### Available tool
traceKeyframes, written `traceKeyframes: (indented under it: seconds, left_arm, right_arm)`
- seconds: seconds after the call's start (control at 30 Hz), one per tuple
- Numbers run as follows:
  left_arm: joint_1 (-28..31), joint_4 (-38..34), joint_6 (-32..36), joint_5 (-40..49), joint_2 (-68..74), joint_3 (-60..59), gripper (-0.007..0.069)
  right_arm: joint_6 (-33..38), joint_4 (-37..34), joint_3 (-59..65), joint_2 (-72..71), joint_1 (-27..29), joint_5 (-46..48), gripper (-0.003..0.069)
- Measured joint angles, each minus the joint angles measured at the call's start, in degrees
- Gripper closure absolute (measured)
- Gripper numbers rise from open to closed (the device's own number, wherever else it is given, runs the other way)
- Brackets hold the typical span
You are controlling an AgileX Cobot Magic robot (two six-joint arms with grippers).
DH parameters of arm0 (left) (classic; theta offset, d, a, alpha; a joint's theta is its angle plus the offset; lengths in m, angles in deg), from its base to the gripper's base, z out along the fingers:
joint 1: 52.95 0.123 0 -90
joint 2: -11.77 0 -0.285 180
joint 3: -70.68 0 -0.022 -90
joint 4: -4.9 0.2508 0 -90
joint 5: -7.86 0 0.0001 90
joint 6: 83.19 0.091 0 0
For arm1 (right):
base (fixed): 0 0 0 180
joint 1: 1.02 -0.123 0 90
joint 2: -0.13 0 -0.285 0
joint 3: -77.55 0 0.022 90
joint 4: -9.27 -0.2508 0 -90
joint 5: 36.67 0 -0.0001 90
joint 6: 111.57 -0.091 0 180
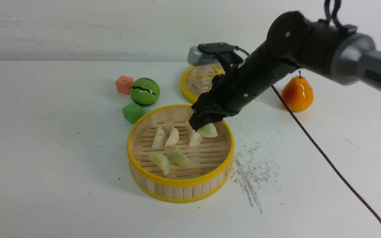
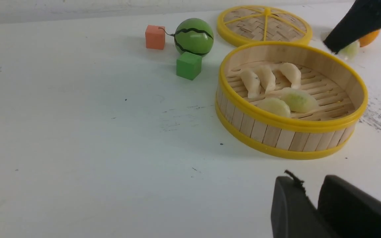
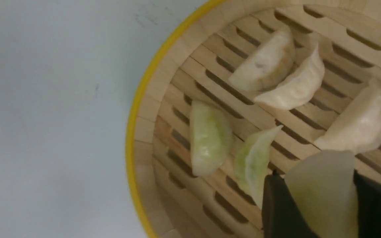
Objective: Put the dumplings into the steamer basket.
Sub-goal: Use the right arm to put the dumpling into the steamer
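I could read no complete text; only cut-off white letters showed on the right arm (image 1: 380, 77), at three o'clock.

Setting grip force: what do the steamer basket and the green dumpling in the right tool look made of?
Steamer basket: pale bamboo or wood slats, matte, with glossy yellow rims, probably plastic. Green dumpling in the right tool: translucent and smooth, likely soft rubber or plastic.

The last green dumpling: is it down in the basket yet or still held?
Held. The right gripper is shut on the green dumpling, above the steamer basket, where five other dumplings already lie.
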Motion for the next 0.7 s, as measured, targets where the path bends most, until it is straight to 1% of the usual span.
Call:
traceKeyframes:
  seconds: [0.37, 0.4, 0.47, 0.63, 0.7]
  left_arm:
    - [0.0, 0.0, 0.0, 0.0, 0.0, 0.0, 0.0496]
    - [0.0, 0.0, 0.0, 0.0, 0.0, 0.0, 0.0496]
    - [0.0, 0.0, 0.0, 0.0, 0.0, 0.0, 0.0496]
    - [0.0, 0.0, 0.0, 0.0, 0.0, 0.0, 0.0496]
    - [0.0, 0.0, 0.0, 0.0, 0.0, 0.0, 0.0496]
  right_arm:
    - [0.0, 0.2, 0.1, 6.1, 0.0, -1.1, 0.0406]
    - [0.0, 0.3, 0.1, 6.5, 0.0, -1.1, 0.0398]
    - [0.0, 0.5, 0.1, 7.2, 0.0, -1.0, 0.0369]
    - [0.0, 0.7, -0.2, 6.7, 0.0, -0.5, 0.0251]
    - [-0.3, 1.4, -1.1, 5.7, 0.1, 0.1, 0.0228]
